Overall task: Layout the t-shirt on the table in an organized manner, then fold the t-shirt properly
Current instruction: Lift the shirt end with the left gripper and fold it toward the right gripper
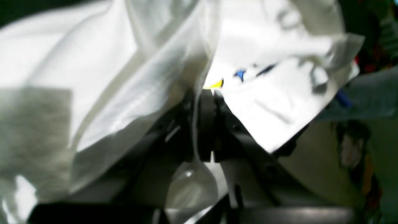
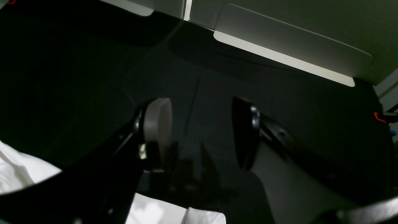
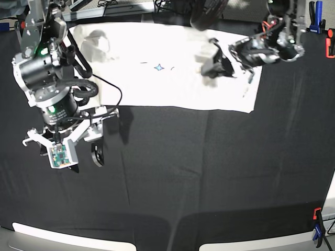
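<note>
One tool (image 3: 214,65) pinching t-shirt (image 3: 157,78), other (image 3: 94,141) spread

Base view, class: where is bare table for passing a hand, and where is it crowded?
Free: the black table between the t-shirt and the near edge, beside the open right gripper. Crowded: the far strip, where the left gripper pinches the shirt.
</note>
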Controlling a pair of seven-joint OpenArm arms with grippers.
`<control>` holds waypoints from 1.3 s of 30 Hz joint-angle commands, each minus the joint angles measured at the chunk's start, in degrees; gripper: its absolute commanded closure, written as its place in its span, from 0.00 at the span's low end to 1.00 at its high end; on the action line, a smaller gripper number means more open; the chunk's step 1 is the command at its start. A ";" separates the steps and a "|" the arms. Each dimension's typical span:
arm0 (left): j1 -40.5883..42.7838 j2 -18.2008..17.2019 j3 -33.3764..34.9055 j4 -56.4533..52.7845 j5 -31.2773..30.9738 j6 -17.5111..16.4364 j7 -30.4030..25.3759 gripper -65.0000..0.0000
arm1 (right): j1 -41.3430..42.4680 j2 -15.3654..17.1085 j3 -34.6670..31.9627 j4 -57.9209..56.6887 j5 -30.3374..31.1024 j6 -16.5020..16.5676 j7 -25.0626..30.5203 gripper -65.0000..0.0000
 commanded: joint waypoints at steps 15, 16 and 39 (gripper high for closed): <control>-0.42 -0.31 0.31 1.01 -1.55 -0.42 -3.23 1.00 | 0.59 0.35 0.26 1.01 -9.92 -0.20 0.07 0.53; -0.44 -0.28 0.42 1.01 -1.57 -0.44 -3.80 0.91 | 0.59 0.35 0.26 1.01 -9.53 -0.20 -0.15 0.53; -0.74 -0.33 0.52 18.67 -13.57 -6.81 6.25 0.64 | 0.59 0.37 0.26 1.01 -6.34 -0.07 0.02 0.53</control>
